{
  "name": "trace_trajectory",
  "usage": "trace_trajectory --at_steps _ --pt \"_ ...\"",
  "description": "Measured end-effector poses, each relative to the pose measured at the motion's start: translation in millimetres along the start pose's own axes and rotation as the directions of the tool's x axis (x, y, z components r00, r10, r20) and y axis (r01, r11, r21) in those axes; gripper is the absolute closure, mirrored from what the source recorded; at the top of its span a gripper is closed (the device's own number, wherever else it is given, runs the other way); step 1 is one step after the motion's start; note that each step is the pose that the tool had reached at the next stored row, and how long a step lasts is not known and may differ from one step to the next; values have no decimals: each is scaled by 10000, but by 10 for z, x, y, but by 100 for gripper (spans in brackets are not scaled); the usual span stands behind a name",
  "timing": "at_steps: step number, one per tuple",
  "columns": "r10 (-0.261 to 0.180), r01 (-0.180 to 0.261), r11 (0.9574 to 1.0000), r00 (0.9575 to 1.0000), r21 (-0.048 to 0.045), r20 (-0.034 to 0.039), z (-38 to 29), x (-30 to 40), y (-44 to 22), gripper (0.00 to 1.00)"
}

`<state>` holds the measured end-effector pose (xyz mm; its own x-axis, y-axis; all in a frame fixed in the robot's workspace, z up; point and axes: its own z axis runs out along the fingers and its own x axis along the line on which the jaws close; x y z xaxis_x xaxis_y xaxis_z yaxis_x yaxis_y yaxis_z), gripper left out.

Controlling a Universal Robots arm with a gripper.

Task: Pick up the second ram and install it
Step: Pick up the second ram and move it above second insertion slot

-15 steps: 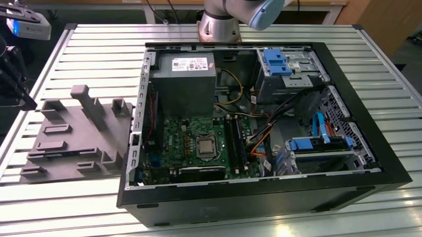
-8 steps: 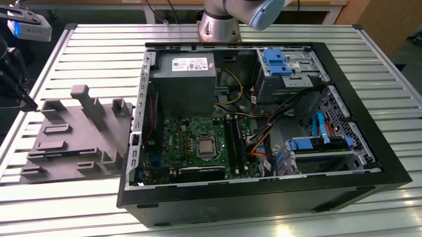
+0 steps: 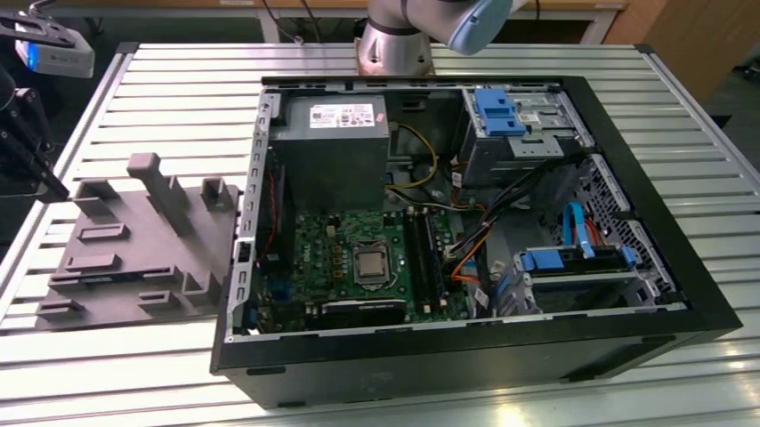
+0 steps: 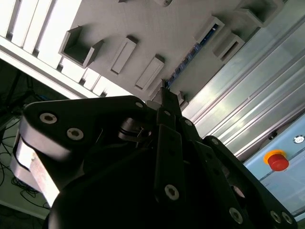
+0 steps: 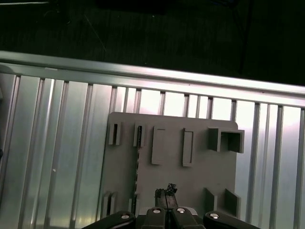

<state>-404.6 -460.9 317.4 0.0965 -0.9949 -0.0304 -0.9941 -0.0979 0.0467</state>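
**Gripper [image 5: 165, 192] closed on nothing, over the fixture**

Widest of all is the table [image 3: 155, 80], a deck of silver slats that carries everything else. On it, toward the exterior view's right, lies the black case [image 3: 475, 360], open side up. Just beside the case, on the exterior view's left, sits the grey fixture [image 3: 119, 245], a flat plate with raised posts and slots. Inside the case the green board [image 3: 327, 236] lies flat, with a square silver chip near its middle.

In both wrist views the gripper hangs over the fixture and clear of its surface. Its black fingertips are pressed together with nothing between them.

In the first wrist view, the ram [image 5: 137, 164] stands on edge in the fixture. It reads as a thin dark line running between two small end blocks. In the second wrist view the ram [image 4: 189, 56] shows as a dark, bluish strip along the same row. The fingertips are near it, off to one side, and do not touch it.

A small red button [image 4: 278, 161] sits on a pale panel past the table's edge.
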Motion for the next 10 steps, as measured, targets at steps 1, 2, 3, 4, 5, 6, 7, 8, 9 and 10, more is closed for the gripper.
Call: trace_trajectory --at_steps 1,2,3,4,5,6,7,8,9,10 --pt "0 0 10000 10000 0 0 3 1 0 89" --pt "0 0 10000 10000 -1 0 5 1 0 89" --pt "0 0 10000 10000 0 0 8 2 0 89" --pt "-1 1 10000 10000 -1 0 11 3 0 89" --pt "0 0 10000 10000 0 0 14 3 0 89" --pt "0 0 10000 10000 0 0 17 4 0 89" --pt "0 0 10000 10000 0 0 20 5 0 89" --pt "0 0 10000 10000 -1 0 23 5 0 89" --pt "0 0 10000 10000 0 0 26 6 0 89" --pt "0 0 10000 10000 0 0 29 7 0 89"
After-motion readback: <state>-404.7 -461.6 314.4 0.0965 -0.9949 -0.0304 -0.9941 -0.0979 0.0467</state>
